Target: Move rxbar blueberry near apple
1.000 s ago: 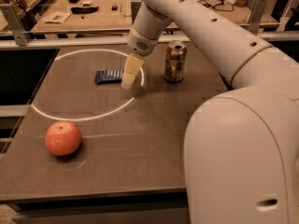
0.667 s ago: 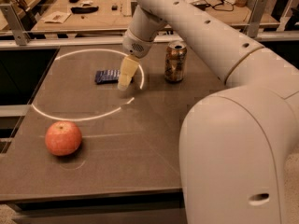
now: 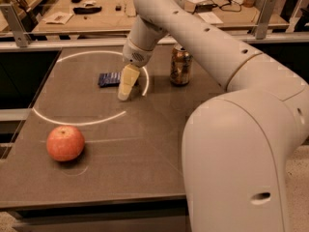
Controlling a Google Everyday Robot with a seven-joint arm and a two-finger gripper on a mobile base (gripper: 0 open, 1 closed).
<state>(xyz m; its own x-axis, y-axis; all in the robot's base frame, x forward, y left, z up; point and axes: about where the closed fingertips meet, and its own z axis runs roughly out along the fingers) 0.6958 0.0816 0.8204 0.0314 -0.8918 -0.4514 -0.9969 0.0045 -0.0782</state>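
The rxbar blueberry point(image 3: 109, 79) is a flat dark navy bar lying on the brown table point(image 3: 145, 149) at the back left, inside a white ring of light. My gripper point(image 3: 125, 92) hangs down from the arm right next to the bar's right end, close to the table top, and holds nothing that I can see. The apple point(image 3: 65, 143) is red-orange and round and sits near the table's front left, well apart from the bar and the gripper.
A gold-brown drink can point(image 3: 180, 65) stands upright to the right of the gripper. My large white arm point(image 3: 231, 129) fills the right side of the view. A metal rail point(image 3: 58, 44) runs behind the table, with a cluttered bench point(image 3: 96, 13) beyond it.
The gripper has shifted a little to the left, closer to the bar's right end. The bar, apple and can have not moved.
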